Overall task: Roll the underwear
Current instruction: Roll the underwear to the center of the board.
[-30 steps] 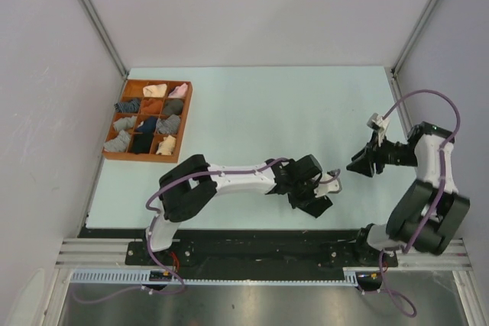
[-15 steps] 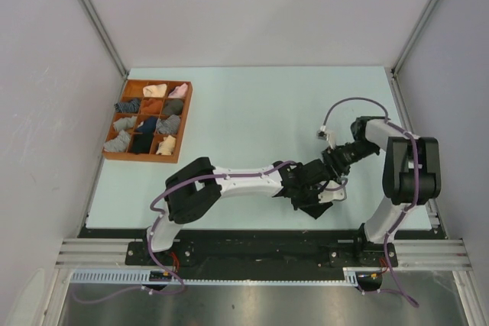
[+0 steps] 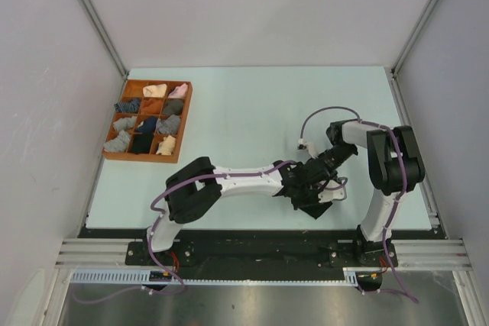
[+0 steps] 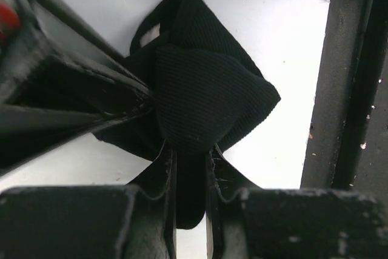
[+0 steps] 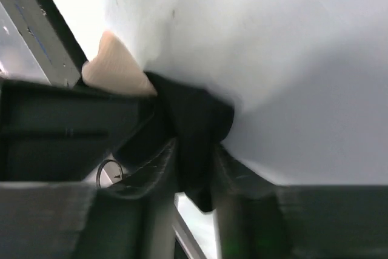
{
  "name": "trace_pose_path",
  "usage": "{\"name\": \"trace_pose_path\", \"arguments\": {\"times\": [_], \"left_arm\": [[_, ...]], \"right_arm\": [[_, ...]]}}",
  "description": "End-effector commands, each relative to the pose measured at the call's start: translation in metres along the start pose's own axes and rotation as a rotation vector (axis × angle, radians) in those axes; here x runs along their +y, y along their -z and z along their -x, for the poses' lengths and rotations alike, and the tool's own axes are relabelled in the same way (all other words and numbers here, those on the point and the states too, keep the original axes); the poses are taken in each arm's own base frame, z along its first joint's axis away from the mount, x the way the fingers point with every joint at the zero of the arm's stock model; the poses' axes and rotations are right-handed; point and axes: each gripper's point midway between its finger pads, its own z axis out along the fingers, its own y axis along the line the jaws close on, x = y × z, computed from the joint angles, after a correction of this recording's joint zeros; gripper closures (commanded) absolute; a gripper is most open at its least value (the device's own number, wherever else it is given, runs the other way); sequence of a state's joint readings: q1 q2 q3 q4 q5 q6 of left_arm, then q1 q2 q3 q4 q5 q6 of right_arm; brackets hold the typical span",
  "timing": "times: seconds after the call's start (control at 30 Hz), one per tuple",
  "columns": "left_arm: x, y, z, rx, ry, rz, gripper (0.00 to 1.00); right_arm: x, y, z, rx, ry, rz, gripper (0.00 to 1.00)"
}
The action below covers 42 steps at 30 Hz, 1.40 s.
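The underwear (image 4: 206, 95) is a bunched black ribbed fabric lump on the pale table near its front edge, seen in the top view (image 3: 315, 204) between the two grippers. A cream-beige edge (image 5: 112, 68) shows in the right wrist view. My left gripper (image 4: 189, 168) is shut on a fold of the black fabric. My right gripper (image 5: 194, 168) is also shut on the black fabric (image 5: 194, 125), from the opposite side. In the top view the left gripper (image 3: 306, 188) and the right gripper (image 3: 325, 169) meet over the garment.
A brown wooden tray (image 3: 149, 120) with several small rolled bundles stands at the back left of the table. The black front rail (image 4: 348, 77) of the table lies close to the garment. Grey walls enclose the table on three sides.
My right arm swung in from the right side to the garment and closed on it. The left gripper stayed on the fabric, shifting only slightly.
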<state>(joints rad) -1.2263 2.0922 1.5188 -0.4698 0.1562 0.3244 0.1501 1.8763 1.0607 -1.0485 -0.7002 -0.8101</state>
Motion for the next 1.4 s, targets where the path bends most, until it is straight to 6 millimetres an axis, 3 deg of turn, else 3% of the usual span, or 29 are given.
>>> {"name": "trace_pose_path", "arguments": {"times": [0.0, 0.03, 0.1, 0.3, 0.43, 0.47, 0.5, 0.6, 0.67, 0.7, 0.73, 0.8, 0.93, 0.97, 1.03, 1.07, 1.1, 1.13, 1.17, 1.2, 1.23, 1.27, 1.33, 1.37], "left_arm": [[-0.049, -0.043, -0.071, 0.178, 0.039, -0.219, 0.89], [-0.045, -0.042, -0.073, 0.177, 0.061, -0.224, 0.89], [-0.043, -0.041, -0.074, 0.166, 0.115, -0.259, 0.89], [-0.008, -0.040, -0.088, 0.153, 0.298, -0.292, 0.89], [0.005, -0.040, -0.097, 0.145, 0.381, -0.314, 0.89], [0.006, -0.041, -0.099, 0.151, 0.405, -0.315, 0.89], [0.008, -0.044, -0.105, 0.163, 0.425, -0.322, 0.89], [0.007, -0.047, -0.111, 0.172, 0.465, -0.348, 0.89], [0.004, -0.048, -0.112, 0.168, 0.487, -0.375, 0.89], [0.004, -0.048, -0.112, 0.163, 0.494, -0.382, 0.89], [0.004, -0.050, -0.113, 0.165, 0.501, -0.391, 0.89], [0.005, -0.050, -0.113, 0.157, 0.523, -0.411, 0.89], [0.003, -0.049, -0.115, 0.169, 0.545, -0.441, 0.89], [0.002, -0.050, -0.118, 0.179, 0.549, -0.452, 0.88], [0.001, -0.049, -0.116, 0.191, 0.552, -0.468, 0.89], [0.001, -0.051, -0.118, 0.197, 0.554, -0.477, 0.89], [0.002, -0.050, -0.116, 0.201, 0.560, -0.485, 0.88], [0.001, -0.050, -0.116, 0.207, 0.560, -0.492, 0.88], [0.000, -0.053, -0.119, 0.223, 0.567, -0.500, 0.88], [0.001, -0.053, -0.117, 0.225, 0.570, -0.507, 0.88], [0.001, -0.053, -0.116, 0.229, 0.569, -0.518, 0.88], [-0.002, -0.055, -0.119, 0.243, 0.580, -0.532, 0.87], [-0.002, -0.055, -0.114, 0.243, 0.587, -0.552, 0.86], [-0.002, -0.056, -0.115, 0.246, 0.593, -0.560, 0.85]], "right_arm": [[-0.011, -0.011, 0.019, 0.024, 0.051, -0.047, 0.79], [-0.008, -0.013, 0.027, 0.018, 0.073, -0.038, 0.90], [-0.007, -0.009, 0.051, 0.001, 0.122, -0.048, 0.94], [0.011, -0.020, 0.111, 0.026, 0.263, -0.016, 0.97], [0.011, -0.028, 0.133, 0.039, 0.286, 0.004, 0.91], [0.008, -0.026, 0.135, 0.032, 0.275, -0.005, 0.88], [0.003, -0.021, 0.139, 0.021, 0.270, -0.026, 0.77], [-0.016, 0.015, 0.152, -0.089, 0.228, -0.096, 0.61], [-0.032, 0.044, 0.157, -0.160, 0.199, -0.151, 0.57], [-0.054, 0.070, 0.155, -0.215, 0.157, -0.213, 0.54], [-0.060, 0.088, 0.156, -0.253, 0.156, -0.253, 0.52], [-0.084, 0.126, 0.145, -0.321, 0.124, -0.331, 0.50], [-0.093, 0.177, 0.117, -0.415, 0.144, -0.422, 0.50], [-0.080, 0.193, 0.113, -0.449, 0.181, -0.459, 0.51], [-0.076, 0.198, 0.091, -0.472, 0.240, -0.487, 0.51], [-0.052, 0.215, 0.089, -0.506, 0.336, -0.538, 0.51], [-0.038, 0.200, 0.075, -0.520, 0.360, -0.481, 0.50], [-0.027, 0.205, 0.069, -0.516, 0.510, -0.514, 0.50], [0.007, 0.200, 0.056, -0.505, 0.605, -0.492, 0.49], [0.030, 0.178, 0.043, -0.505, 0.689, -0.419, 0.46], [0.045, 0.168, 0.037, -0.456, 0.950, -0.425, 0.43], [0.073, 0.153, 0.023, -0.452, 1.017, -0.390, 0.35], [0.084, 0.116, 0.004, -0.406, 1.125, -0.345, 0.29], [0.086, 0.106, 0.009, -0.377, 1.202, -0.365, 0.25]]}}
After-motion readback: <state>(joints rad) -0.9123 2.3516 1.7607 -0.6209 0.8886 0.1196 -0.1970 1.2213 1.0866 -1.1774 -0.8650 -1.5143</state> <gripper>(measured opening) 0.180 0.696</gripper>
